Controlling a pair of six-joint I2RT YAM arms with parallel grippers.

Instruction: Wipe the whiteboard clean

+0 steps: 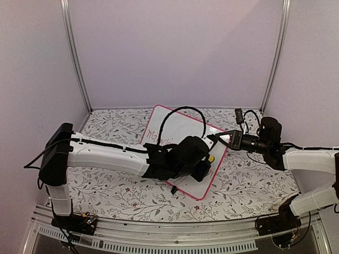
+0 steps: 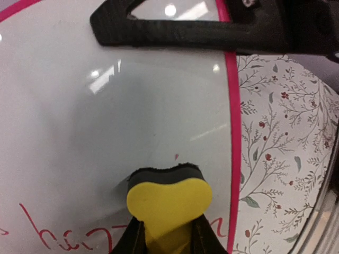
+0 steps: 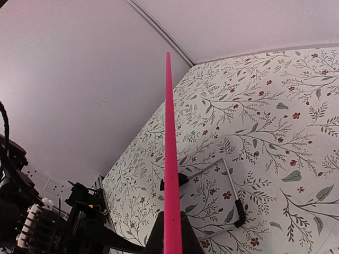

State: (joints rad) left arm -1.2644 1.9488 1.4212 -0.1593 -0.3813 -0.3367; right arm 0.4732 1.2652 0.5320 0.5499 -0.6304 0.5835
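The whiteboard (image 1: 180,124) with its pink frame lies tilted on the floral table, red handwriting (image 1: 154,137) at its left. My left gripper (image 1: 209,161) is shut on a yellow heart-shaped eraser (image 1: 211,158). In the left wrist view the eraser (image 2: 168,198) has its black felt side against the whiteboard (image 2: 132,106), near the right frame and just above the red handwriting (image 2: 47,233). My right gripper (image 1: 216,137) is shut on the board's right edge. The right wrist view shows that pink edge (image 3: 169,159) end-on between the gripper's (image 3: 172,230) fingers.
A wire stand (image 3: 228,196) with black feet lies on the floral cover under the raised board edge. A black clip foot (image 1: 173,188) sticks out at the board's near side. A black cable (image 1: 183,109) loops over the board. Walls and metal posts enclose the table.
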